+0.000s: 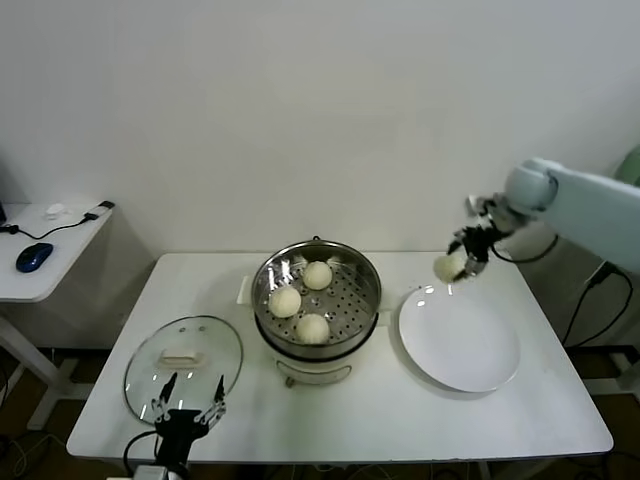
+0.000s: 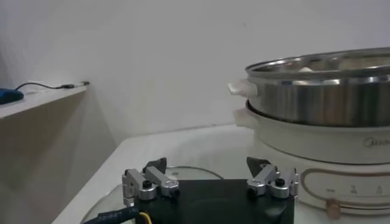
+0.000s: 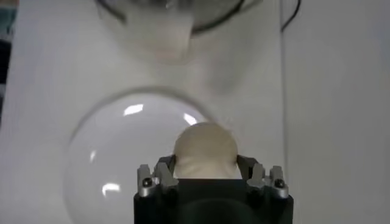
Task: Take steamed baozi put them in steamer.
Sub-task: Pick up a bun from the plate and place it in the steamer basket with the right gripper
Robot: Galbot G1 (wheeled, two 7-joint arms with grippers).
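The steel steamer [image 1: 366,290] stands mid-table on its cream-white base, and three baozi [image 1: 312,328] lie on its perforated tray. My right gripper [image 1: 455,262] is shut on the fourth baozi [image 1: 446,267] and holds it in the air above the far left rim of the white plate [image 1: 460,345]. In the right wrist view the baozi [image 3: 205,149] sits between the fingers above the plate [image 3: 116,164]. My left gripper [image 1: 187,398] is open and empty at the table's front left, over the glass lid [image 1: 184,362]. The left wrist view shows the steamer [image 2: 323,91] side-on.
The round glass lid [image 2: 183,173] lies flat at the front left. A side desk [image 1: 45,250] with a blue mouse [image 1: 33,256] and a cable stands at the far left. A wall backs the table.
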